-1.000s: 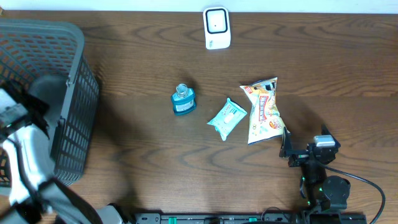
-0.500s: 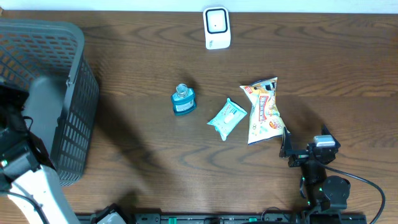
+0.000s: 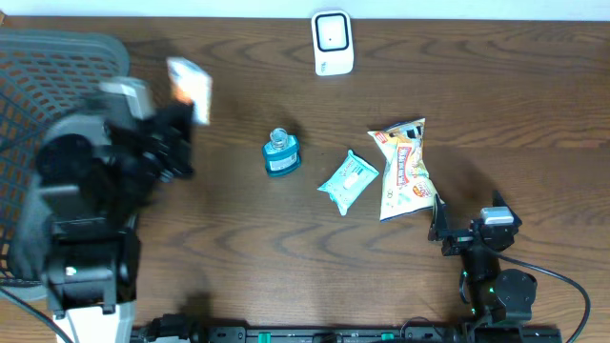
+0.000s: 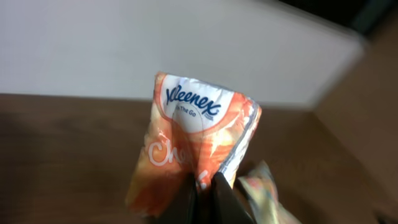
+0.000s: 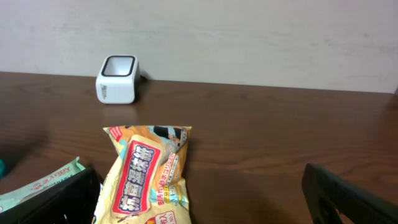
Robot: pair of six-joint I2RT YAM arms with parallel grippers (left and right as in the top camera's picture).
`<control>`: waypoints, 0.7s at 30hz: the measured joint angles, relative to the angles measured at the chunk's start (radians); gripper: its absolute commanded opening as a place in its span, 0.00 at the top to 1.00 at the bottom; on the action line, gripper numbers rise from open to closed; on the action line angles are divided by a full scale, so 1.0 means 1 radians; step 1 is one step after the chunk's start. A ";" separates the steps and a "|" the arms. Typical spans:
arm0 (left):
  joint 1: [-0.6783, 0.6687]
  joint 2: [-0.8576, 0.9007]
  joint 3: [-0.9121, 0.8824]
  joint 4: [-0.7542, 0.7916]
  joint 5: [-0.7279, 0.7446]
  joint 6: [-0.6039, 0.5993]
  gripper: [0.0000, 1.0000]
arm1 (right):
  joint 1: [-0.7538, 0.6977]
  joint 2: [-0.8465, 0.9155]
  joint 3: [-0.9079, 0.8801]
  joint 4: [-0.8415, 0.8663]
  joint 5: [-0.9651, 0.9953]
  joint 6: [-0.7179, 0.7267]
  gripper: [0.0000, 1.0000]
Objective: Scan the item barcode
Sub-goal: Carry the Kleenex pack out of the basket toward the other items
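My left gripper [image 3: 185, 114] is shut on an orange Kleenex tissue pack [image 3: 189, 86], held up in the air just right of the basket. In the left wrist view the pack [image 4: 194, 134] stands upright, its lower edge pinched between my closed jaws [image 4: 208, 196]. The white barcode scanner [image 3: 333, 43] stands at the table's far edge, to the right of the pack; the right wrist view shows the scanner [image 5: 117, 79] too. My right gripper [image 3: 440, 225] rests low at the front right, open and holding nothing, its fingers [image 5: 348, 196] spread wide.
A grey mesh basket [image 3: 67, 38] fills the left edge. Mid-table lie a blue bottle [image 3: 280, 153], a teal wipes pack [image 3: 348, 181] and a yellow snack bag [image 3: 404, 169], the bag just ahead of my right gripper.
My left arm has swung out of the basket area to the right and lifted the tissue pack into view. The right arm and the table items have not moved.
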 measured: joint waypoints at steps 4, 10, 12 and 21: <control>-0.142 0.012 0.002 -0.163 -0.032 0.076 0.93 | 0.000 0.000 0.000 0.000 0.000 0.000 0.01; -0.320 0.071 0.001 -0.322 -0.128 0.112 0.93 | 0.000 0.000 0.000 0.000 0.000 0.000 0.01; -0.380 0.093 -0.005 -0.329 -0.160 0.107 0.93 | 0.000 0.000 0.000 0.000 0.000 0.000 0.01; -0.623 0.318 -0.105 -0.318 -0.519 -0.179 0.93 | 0.000 0.000 0.000 0.000 0.000 0.000 0.01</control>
